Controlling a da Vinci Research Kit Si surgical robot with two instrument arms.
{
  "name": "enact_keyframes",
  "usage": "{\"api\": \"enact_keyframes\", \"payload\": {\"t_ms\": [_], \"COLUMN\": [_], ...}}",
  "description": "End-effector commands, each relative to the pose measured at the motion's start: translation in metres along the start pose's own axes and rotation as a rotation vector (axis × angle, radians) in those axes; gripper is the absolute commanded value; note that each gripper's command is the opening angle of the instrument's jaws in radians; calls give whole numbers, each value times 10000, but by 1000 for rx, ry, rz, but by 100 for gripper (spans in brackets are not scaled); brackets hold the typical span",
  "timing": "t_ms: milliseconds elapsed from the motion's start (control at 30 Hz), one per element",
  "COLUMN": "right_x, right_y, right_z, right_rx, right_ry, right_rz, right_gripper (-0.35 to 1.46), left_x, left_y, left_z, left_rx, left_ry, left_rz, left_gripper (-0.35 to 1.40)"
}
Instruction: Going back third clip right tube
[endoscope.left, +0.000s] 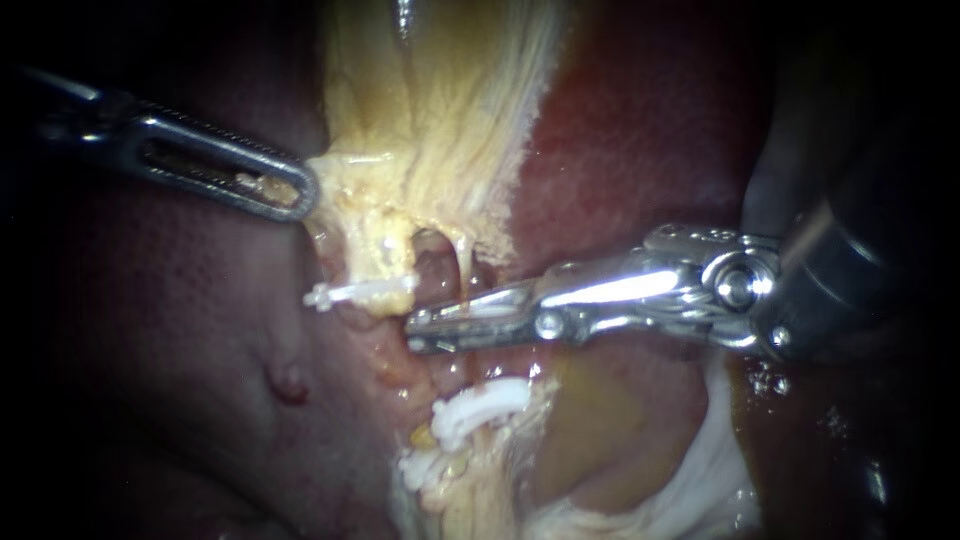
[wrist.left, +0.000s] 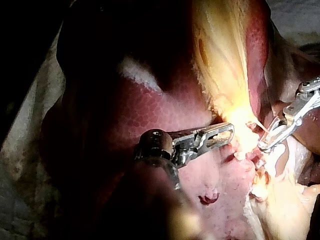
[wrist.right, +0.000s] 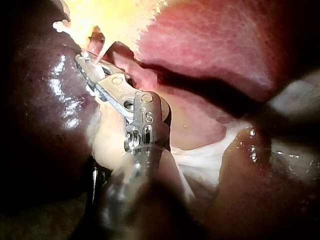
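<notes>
Jaws on my left instrument (endoscope.left: 296, 190) are clenched on the left edge of the pale yellow tissue (endoscope.left: 440, 120), one jaw on each side of it. The shaft comes in from the left. My right instrument (endoscope.left: 425, 330) reaches in from the right and lies almost level. Its two jaws stand a little apart with a white clip held between them, around the right tube. That makes two instruments, their tips apart with the left tube (endoscope.left: 385, 250) between them.

Two tubes hang from the yellow tissue, side by side, with a dark window between them. The left tube is the thicker. The right tube (endoscope.left: 466, 268) is a thin pale strand that runs down to the upper jaw of my right instrument and meets it partway along. It passes between the jaws.

I count three more white clips. The far clip (endoscope.left: 358, 292) sits across the left tube, just left of my right instrument's jaw tips and not touching them. The middle clip (endoscope.left: 482, 402) and the near clip (endoscope.left: 425, 465) lie nearer to me than those jaws, close together on pale tissue. I cannot make out which tube they hold. Dark red liver (endoscope.left: 170, 330) fills the left side, and more of it shows at the far right.

In the left wrist view my right instrument's jaws sit just ahead of my left instrument's.
</notes>
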Motion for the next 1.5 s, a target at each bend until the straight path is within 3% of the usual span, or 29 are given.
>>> {"api": "enact_keyframes", "payload": {"t_ms": [33,200,333,367,433,767,900,1167,1500], "right_x": [0,0,-3,-4,-4,-8,-11,-31,-36], "right_y": [0,1,4,5,8,20,32,62,63], "right_z": [0,0,3,5,9,18,26,36,14], "right_rx": [0,0,7,4,-3,-41,-75,-119,-148], "right_ry": [0,0,-10,-2,13,37,50,53,50], "right_rz": [0,0,-50,-51,-52,-96,-189,-357,-494], "right_gripper": [-35,-35,9,25,38,48,50,50,50], "left_x": [0,0,0,0,0,0,0,0,1], "left_y": [0,1,1,1,1,1,1,2,2], "left_z": [0,0,0,0,0,0,0,0,0], "left_rx": [0,0,0,0,0,0,0,1,1], "left_ry": [0,0,0,0,0,0,0,0,0], "left_rz": [0,0,0,0,0,0,0,0,0], "left_gripper": [-35,-35,-35,-35,-35,-35,-35,-35,-35]}}
